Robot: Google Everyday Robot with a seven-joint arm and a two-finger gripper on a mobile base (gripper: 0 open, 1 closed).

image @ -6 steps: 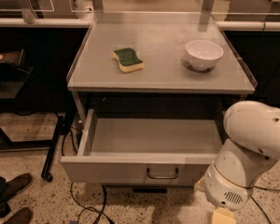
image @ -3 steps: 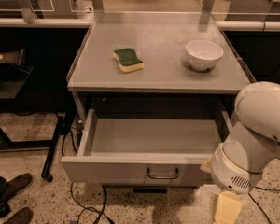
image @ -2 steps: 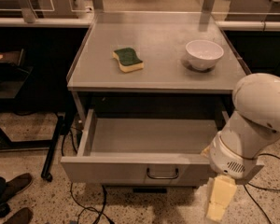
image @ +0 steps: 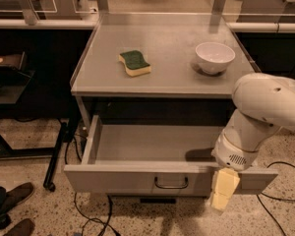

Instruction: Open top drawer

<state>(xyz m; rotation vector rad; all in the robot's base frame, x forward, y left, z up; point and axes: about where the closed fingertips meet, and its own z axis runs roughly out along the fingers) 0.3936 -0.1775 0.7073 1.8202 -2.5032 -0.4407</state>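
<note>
The hand, a pale yellow piece, is hanging at the end of the white arm, just in front of the right part of the top drawer front, and its tip is reaching lower than the bottom edge of that front. It is showing as one yellow block from this side, so I cannot tell how far it is open, and nothing is appearing in its grip. The thick arm is coming in from the right edge, where it is being cut off, and it is covering a part of the drawer's right end. The top drawer is standing pulled out from under the desk, showing its grey inside, with a dark shadow lying in the right corner. Its small dark handle is sitting at the middle of the front, to the left of the hand and apart from it. The pulled-out drawer is hiding what is under it. On the desk, a green and yellow sponge is lying at the left, and a white bowl is standing at the right, well apart. A brown shoe is showing at the lower left corner, partly cut off.
</note>
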